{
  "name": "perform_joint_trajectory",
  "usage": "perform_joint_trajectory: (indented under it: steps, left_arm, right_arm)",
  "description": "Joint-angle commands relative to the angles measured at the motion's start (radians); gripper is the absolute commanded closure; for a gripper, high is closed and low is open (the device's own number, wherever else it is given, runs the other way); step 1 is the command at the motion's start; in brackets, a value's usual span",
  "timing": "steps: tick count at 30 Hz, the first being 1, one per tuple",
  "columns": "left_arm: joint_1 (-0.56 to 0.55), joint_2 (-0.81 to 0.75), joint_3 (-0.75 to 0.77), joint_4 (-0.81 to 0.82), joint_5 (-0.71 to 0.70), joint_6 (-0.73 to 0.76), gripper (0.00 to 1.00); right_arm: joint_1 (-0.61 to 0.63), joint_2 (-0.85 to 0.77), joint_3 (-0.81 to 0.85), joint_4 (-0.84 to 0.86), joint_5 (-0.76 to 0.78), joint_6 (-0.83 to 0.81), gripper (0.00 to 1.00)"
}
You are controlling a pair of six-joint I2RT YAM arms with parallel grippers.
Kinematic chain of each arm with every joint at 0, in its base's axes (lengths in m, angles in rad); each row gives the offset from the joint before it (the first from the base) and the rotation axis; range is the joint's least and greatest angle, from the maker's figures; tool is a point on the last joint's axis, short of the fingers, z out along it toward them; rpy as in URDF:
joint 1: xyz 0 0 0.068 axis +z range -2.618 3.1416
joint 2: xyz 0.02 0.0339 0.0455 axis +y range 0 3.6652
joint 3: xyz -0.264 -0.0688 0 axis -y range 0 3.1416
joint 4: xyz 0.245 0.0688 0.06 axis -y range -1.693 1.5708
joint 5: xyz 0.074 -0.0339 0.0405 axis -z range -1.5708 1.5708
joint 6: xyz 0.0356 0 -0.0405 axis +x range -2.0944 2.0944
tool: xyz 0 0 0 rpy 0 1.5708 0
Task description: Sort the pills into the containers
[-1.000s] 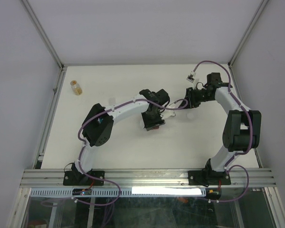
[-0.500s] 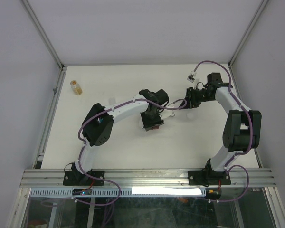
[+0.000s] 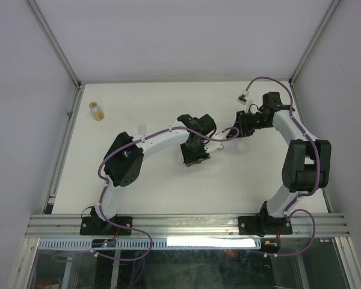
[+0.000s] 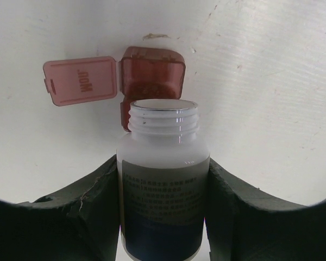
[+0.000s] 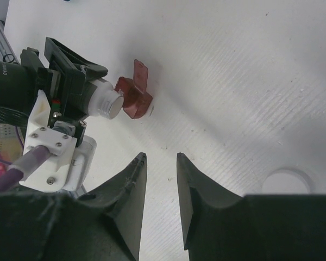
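My left gripper (image 4: 163,163) is shut on the white bottle (image 4: 163,179), which has no cap. Its open mouth lies right over the near edge of the dark red container (image 4: 152,79). The container's lid (image 4: 81,80) is flipped open to the left. In the top view the left gripper (image 3: 194,150) is over the red container (image 3: 196,161) at mid table. In the right wrist view the bottle (image 5: 106,103) points at the red container (image 5: 133,100). My right gripper (image 5: 162,156) is open and empty, hovering to the right (image 3: 240,127). No pills or teal container show.
A small amber vial (image 3: 96,111) stands at the far left of the table. A round white cap (image 5: 285,179) lies on the table near my right gripper. White walls enclose the table on three sides.
The left gripper with the bottle has stayed still over the red container. The right arm has not moved.
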Motion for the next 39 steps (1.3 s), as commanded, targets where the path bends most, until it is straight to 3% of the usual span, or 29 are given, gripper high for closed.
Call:
perform_joint_trajectory:
  steps: [1, 3, 5, 7, 9, 10, 12, 13, 16, 19, 22, 24, 27, 29, 32, 35, 37, 39]
  left_arm:
    - [0.042, -0.002, 0.049, -0.048, -0.013, -0.029, 1.0]
    - [-0.013, -0.03, 0.035, -0.001, -0.005, 0.003, 1.0]
    - [0.023, -0.063, -0.018, 0.063, 0.011, 0.019, 1.0]
    - [0.02, -0.009, 0.077, -0.052, -0.009, -0.022, 1.0]
    - [-0.045, -0.038, 0.071, 0.017, 0.001, 0.02, 1.0]
    - [-0.022, -0.065, -0.007, 0.074, -0.006, 0.037, 1.0]
    - [0.049, 0.002, 0.051, -0.029, -0.014, -0.014, 1.0]
    - [0.038, 0.005, 0.071, -0.053, -0.02, -0.027, 1.0]
    - [-0.01, -0.075, -0.017, 0.073, -0.006, 0.022, 1.0]
    - [0.003, -0.009, 0.084, -0.062, -0.034, -0.028, 1.0]
    - [0.005, -0.063, -0.03, 0.07, -0.037, 0.017, 1.0]
    - [-0.008, 0.007, 0.093, -0.07, -0.049, -0.037, 1.0]
    - [-0.002, -0.085, -0.062, 0.098, -0.041, 0.038, 1.0]
    - [0.008, -0.006, 0.054, -0.051, -0.049, -0.027, 1.0]
    - [-0.018, -0.062, -0.038, 0.064, -0.043, 0.031, 1.0]
    - [0.007, -0.01, 0.054, -0.052, -0.066, -0.027, 1.0]
    - [-0.02, -0.073, -0.034, 0.057, -0.051, 0.024, 1.0]
    - [0.006, -0.03, 0.006, 0.008, -0.093, -0.01, 1.0]
  right_arm:
    - [-0.009, -0.05, 0.037, 0.004, -0.009, -0.002, 0.68]
    - [-0.01, -0.058, 0.024, 0.03, -0.002, 0.011, 0.68]
    - [-0.009, -0.048, 0.039, 0.015, -0.008, 0.006, 0.68]
    - [-0.009, -0.05, 0.034, 0.007, -0.009, 0.002, 0.68]
    - [-0.01, -0.053, 0.028, 0.028, 0.0, 0.011, 0.68]
    - [-0.009, -0.05, 0.039, 0.013, -0.003, 0.004, 0.68]
    - [-0.009, -0.052, 0.038, 0.002, -0.004, -0.003, 0.68]
    - [-0.011, -0.059, 0.028, 0.021, -0.002, 0.005, 0.68]
    - [-0.011, -0.05, 0.037, 0.017, -0.006, 0.007, 0.68]
    - [-0.011, -0.057, 0.029, 0.016, -0.003, 0.005, 0.68]
    - [-0.012, -0.053, 0.039, 0.009, -0.006, 0.006, 0.68]
    - [-0.013, -0.061, 0.033, 0.01, -0.002, 0.004, 0.68]
    - [-0.014, -0.061, 0.034, 0.021, -0.003, 0.01, 0.68]
    - [-0.014, -0.061, 0.032, 0.007, -0.004, 0.006, 0.68]
    - [-0.014, -0.062, 0.03, 0.022, -0.001, 0.013, 0.68]
    - [-0.015, -0.063, 0.024, 0.022, -0.002, 0.009, 0.68]
    - [-0.016, -0.063, 0.024, 0.032, 0.001, 0.017, 0.68]
    - [-0.016, -0.056, 0.038, 0.006, -0.004, 0.006, 0.68]
